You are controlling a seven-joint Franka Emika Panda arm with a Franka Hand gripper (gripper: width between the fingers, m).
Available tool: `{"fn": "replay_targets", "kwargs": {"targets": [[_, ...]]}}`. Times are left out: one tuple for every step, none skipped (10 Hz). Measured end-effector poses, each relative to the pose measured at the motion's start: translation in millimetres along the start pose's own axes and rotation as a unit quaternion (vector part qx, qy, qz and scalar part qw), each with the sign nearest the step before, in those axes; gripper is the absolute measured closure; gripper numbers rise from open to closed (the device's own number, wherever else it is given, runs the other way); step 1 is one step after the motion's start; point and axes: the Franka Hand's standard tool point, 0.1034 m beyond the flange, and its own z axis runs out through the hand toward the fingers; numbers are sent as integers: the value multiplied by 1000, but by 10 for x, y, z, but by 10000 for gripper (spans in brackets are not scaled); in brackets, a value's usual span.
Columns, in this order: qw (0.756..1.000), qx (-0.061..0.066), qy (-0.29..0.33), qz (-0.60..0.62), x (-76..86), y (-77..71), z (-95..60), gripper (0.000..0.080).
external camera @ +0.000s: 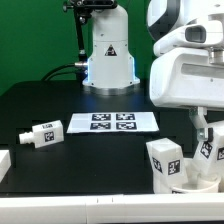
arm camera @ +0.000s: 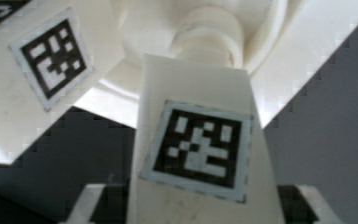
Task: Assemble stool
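Loose leg (external camera: 42,133): lies on its side on the black surface (external camera: 100,160), exterior view's left.
Marker board (external camera: 112,123): flat, in the middle.
Seat (external camera: 192,183): exterior view's right, one leg (external camera: 165,157) standing on it.
Claw (arm camera: 197,200): narrow, gripping a second upright leg (external camera: 207,150).

**Strong Light, Soft Pictures**

The exterior view is brightly and evenly lit. The white arm (external camera: 185,60) on the right is washed out almost to blank, and the black bench (external camera: 60,105) carries a pale bluish sheen at the far side, below the robot base (external camera: 108,60). Shadows are faint. The wrist view is grainy and soft. The stool leg (arm camera: 197,100) close to the lens is blurred, and its tag (arm camera: 201,142) is fuzzy at the edges.
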Motion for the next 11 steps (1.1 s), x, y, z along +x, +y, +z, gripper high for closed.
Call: {"fn": "replay_targets", "kwargs": {"targets": [[1000,0,0,-2,-26,-47,33,476],[1000,0,4,1,-44,-68,62,476],[1000,-2,12,5,-43,-67,67,476],[1000,-3,18,9,-43,-62,67,476],[1000,-3,17,11,-41,-58,67,476],[1000,-3,17,11,-41,-58,67,476],[1000,-3,17,11,-42,-57,68,476],[1000,-3,17,11,-41,-57,67,273],[1000,0,-4,14,-23,-50,21,273],[999,6,-23,21,68,-19,-131,178],[999,8,-17,26,158,44,-231,155]]}}
